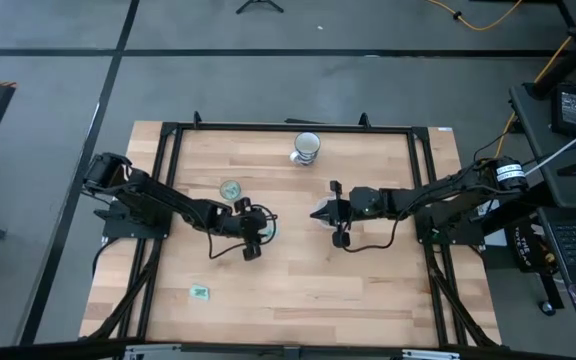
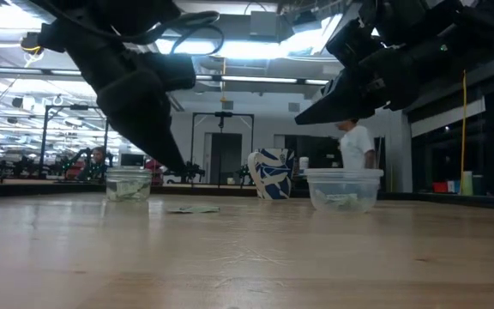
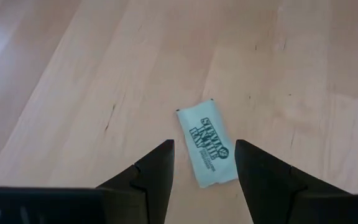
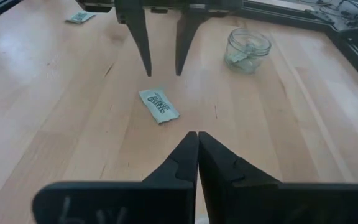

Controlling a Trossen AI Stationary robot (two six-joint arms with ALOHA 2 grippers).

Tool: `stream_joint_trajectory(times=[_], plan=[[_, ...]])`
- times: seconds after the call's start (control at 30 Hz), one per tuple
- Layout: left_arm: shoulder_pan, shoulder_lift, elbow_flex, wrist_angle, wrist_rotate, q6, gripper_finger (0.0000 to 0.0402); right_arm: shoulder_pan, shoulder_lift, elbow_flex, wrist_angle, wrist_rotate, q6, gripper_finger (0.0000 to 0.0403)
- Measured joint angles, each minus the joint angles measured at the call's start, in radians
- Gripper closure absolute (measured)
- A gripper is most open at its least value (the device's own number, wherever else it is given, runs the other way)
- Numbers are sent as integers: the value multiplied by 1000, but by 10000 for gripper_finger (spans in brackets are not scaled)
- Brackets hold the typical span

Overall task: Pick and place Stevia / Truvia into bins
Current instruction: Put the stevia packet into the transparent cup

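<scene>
While the left claw (image 3: 204,165) hangs fingers apart straddling one Stevia packet (image 3: 206,150) flat on the desk (image 3: 73,74), lined up to pinch, the right claw (image 4: 197,149) waits together opposite; another packet (image 1: 200,292) lies well apart.

Table (image 1: 298,270): light wood planks, pale grain; black frame rails around it.
Packet (image 3: 207,151) between left gripper (image 3: 205,163) fingers: pale green-white, dark green print.
Second packet (image 1: 200,292), nearer table's front edge: same light green.
Left gripper, right gripper (image 4: 197,138): both black.
Narrow cup (image 4: 247,50) beyond first packet: clear, greenish packets inside.
Wide cup (image 2: 343,189): clear.
Patterned cup (image 2: 271,174) at table's far edge: white with dark blue markings.
</scene>
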Motion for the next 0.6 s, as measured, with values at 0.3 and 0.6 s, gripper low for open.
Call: stream_joint_trajectory(times=[0.3, 0.6], plan=[[2, 41, -1, 3, 0, 17, 240, 0, 0, 0, -2, 0, 0, 386], [4, 177, 5, 70, 27, 34, 240, 0, 0, 0, -6, 0, 2, 386]])
